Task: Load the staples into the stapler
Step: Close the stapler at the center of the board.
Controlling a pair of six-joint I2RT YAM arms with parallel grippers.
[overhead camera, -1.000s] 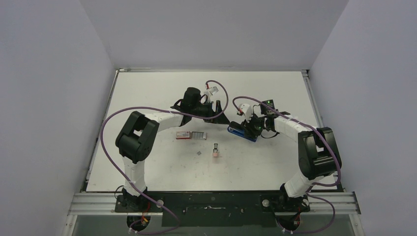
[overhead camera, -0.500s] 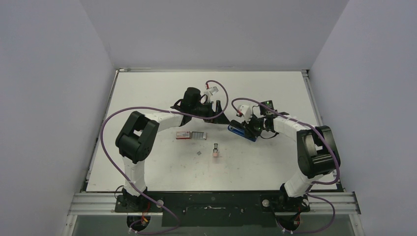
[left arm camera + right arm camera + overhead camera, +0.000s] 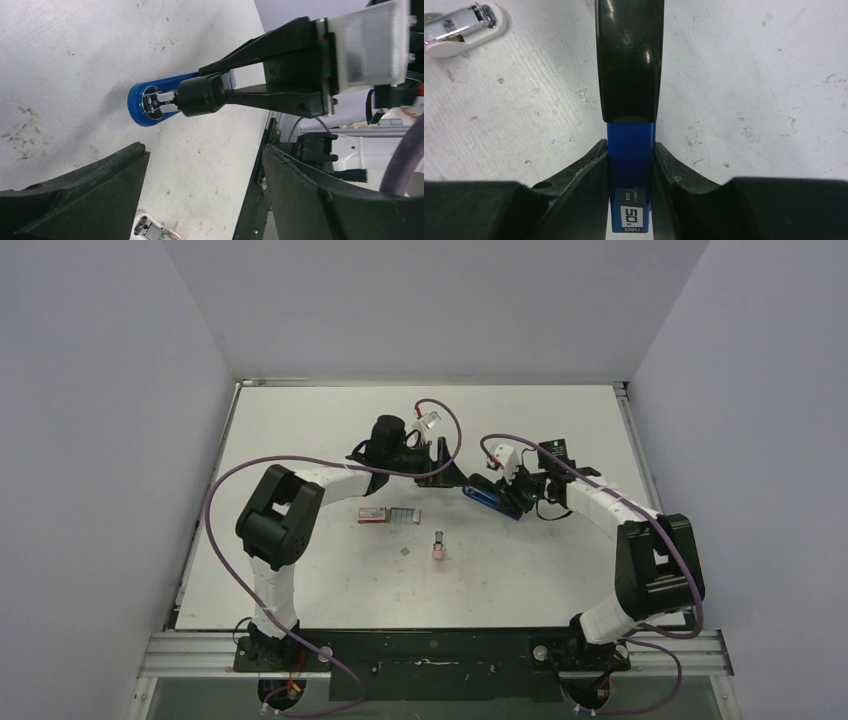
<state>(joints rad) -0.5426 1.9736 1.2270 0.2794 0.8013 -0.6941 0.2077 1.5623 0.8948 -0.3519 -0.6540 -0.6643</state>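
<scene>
The slim blue stapler (image 3: 629,150), glossy plastic with a black top, is right of centre on the scuffed white bench (image 3: 300,430), pinched across its body by the right claw (image 3: 630,156). The left claw (image 3: 205,150) gapes wide and empty, facing the stapler's rounded end. The grey staples (image 3: 403,516) lie well apart; I'd say opening the magazine comes next.

White table (image 3: 300,430) is showing scuffs and dark specks in the 2 wrist views. 4 items are lying near its centre: red-and-white box (image 3: 372,514); grey staple strip (image 3: 404,515) just beside the box's right end; small grey bit (image 3: 404,552) nearer the bases; pink block (image 3: 438,554) just right of that bit, carrying a silvery piece (image 3: 438,538) at its far end.
</scene>
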